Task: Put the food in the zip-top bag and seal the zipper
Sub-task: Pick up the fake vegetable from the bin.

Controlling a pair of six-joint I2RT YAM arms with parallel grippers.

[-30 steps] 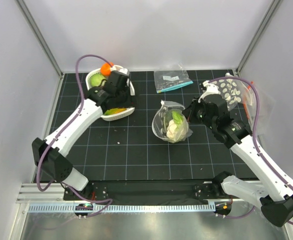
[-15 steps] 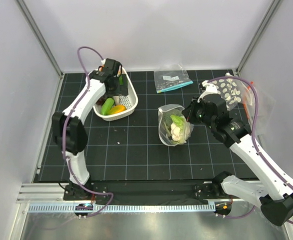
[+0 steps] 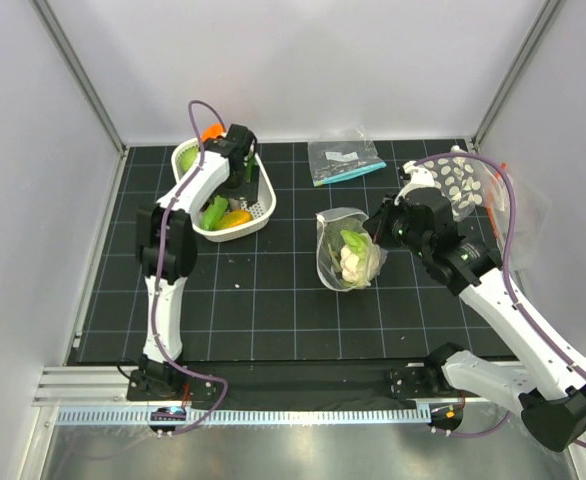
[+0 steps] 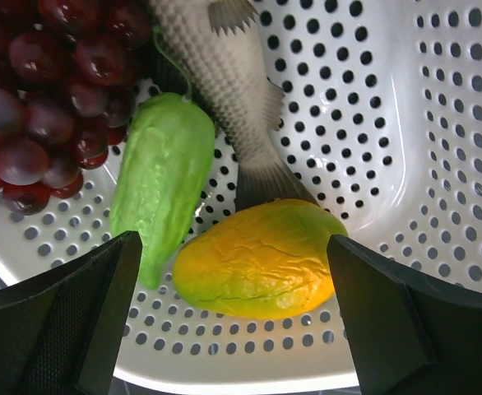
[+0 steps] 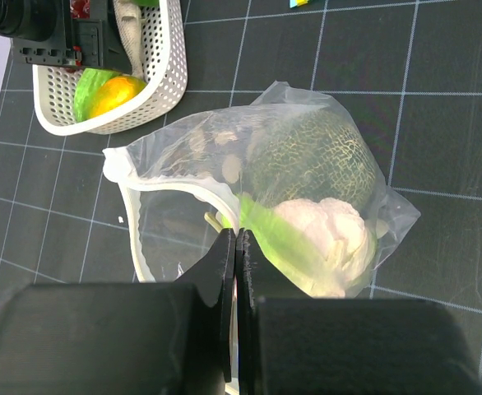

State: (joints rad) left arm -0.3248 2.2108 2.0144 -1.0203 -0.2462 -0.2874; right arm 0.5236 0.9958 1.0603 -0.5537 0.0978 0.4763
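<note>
The zip-top bag (image 3: 347, 252) stands open-mouthed at mid-table, holding a dark green melon (image 5: 315, 156), a white cauliflower (image 5: 327, 239) and a green leafy piece. My right gripper (image 5: 237, 240) is shut on the bag's rim, right on the zipper (image 5: 132, 216); it reaches in from the bag's right (image 3: 378, 228). My left gripper (image 4: 233, 271) hangs open inside the white basket (image 4: 405, 123), its fingers either side of a yellow-orange piece (image 4: 257, 259). A green piece (image 4: 159, 185) lies just left of that one. From above, the left gripper (image 3: 233, 188) is over the basket (image 3: 263, 208).
Dark red grapes (image 4: 44, 90) and a grey toy fish (image 4: 224, 74) also lie in the basket. A small clear bag with a teal strip (image 3: 345, 160) lies at the back. A dotted bag with an orange-red strip (image 3: 468, 185) sits back right. Enclosure walls surround the mat.
My left arm has folded up towards the back and its gripper now points down into the basket's middle. The bag has straightened a little; my right gripper keeps its hold.
</note>
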